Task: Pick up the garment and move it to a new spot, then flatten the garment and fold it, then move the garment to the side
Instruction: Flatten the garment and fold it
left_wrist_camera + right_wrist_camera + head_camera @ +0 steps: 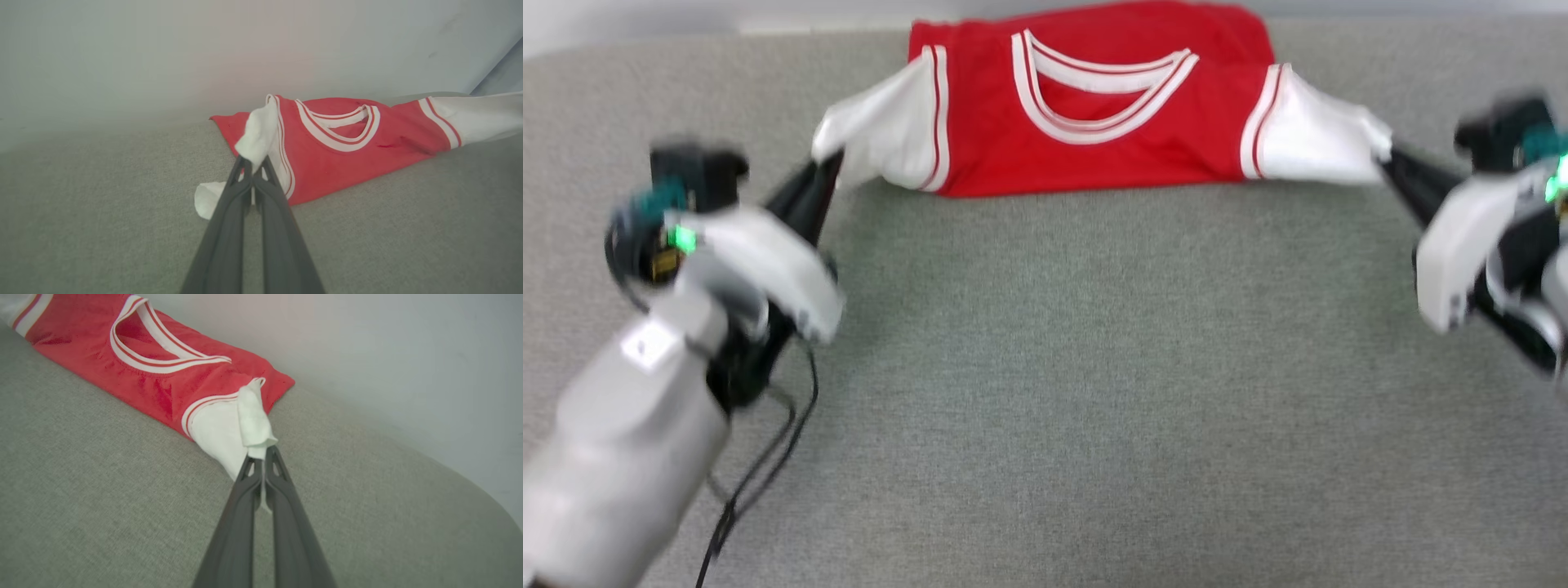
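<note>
The garment (1094, 155), red with white sleeves and a striped collar, lies folded at the far edge of the grey surface, its collar facing me. My left gripper (827, 163) is shut on the tip of the garment's left white sleeve, pulled out sideways. In the left wrist view, my left gripper (253, 165) pinches that sleeve cloth of the garment (339, 159). My right gripper (1388, 157) is shut on the right sleeve tip, stretched outward. The right wrist view has my right gripper (261, 453) clamped on white cloth of the garment (155, 375). Any chest lettering is hidden.
A grey fabric-covered table (1094, 392) spreads wide in front of the garment. A pale wall (204, 53) rises right behind its far edge. A black cable (768, 465) hangs from my left arm over the lower left.
</note>
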Robot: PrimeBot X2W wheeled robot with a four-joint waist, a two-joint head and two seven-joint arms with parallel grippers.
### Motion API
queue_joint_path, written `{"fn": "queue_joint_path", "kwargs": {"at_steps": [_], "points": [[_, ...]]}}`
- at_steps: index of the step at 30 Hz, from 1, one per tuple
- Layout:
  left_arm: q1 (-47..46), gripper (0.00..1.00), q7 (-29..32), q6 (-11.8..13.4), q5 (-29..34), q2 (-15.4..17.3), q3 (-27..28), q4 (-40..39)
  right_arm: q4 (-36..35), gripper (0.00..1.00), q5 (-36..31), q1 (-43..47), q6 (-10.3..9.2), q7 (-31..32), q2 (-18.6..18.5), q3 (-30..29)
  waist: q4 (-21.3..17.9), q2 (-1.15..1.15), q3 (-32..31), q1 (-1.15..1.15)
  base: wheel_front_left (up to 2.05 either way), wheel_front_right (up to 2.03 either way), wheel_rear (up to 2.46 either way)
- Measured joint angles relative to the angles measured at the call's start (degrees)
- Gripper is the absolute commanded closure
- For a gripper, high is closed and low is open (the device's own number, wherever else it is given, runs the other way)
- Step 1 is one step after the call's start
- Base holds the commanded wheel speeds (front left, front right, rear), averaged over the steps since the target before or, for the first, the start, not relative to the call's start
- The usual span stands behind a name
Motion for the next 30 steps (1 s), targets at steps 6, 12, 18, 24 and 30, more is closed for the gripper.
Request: {"fn": "queue_joint_path", "kwargs": {"at_steps": [6,12,18,24,30], "points": [[15.0,1.0,-0.1,3.0,-3.3,4.3,-0.7,-7.4,-3.3,1.0,5.2,13.2,0.0,-1.9,-3.7,-1.9,-0.2,0.0,-5.1,0.0,0.0,0.0,0.0],[27.1,1.0,0.4,6.6,-5.7,7.8,-2.2,-12.6,-6.1,1.0,5.6,26.1,0.0,-1.9,-7.0,-4.4,-0.4,0.0,-9.6,0.0,0.0,0.0,0.0],[35.9,1.0,-0.6,10.3,-8.3,10.4,-1.7,-15.9,-8.8,1.0,5.2,39.1,0.01,-2.3,-8.2,-10.3,-0.4,0.0,-13.3,-0.01,0.0,0.0,0.0],[44.2,1.0,-1.2,13.0,-11.0,13.6,-0.8,-19.8,-14.3,1.0,5.0,51.8,0.03,1.5,-9.3,-16.5,-0.3,0.0,-16.2,-0.02,0.0,0.0,0.0],[49.3,1.0,-1.6,15.4,-11.9,14.9,-0.8,-24.2,-20.9,1.0,4.2,60.1,0.03,8.9,-10.0,-22.5,-0.1,0.0,-16.8,-0.02,0.0,0.0,0.0]]}}
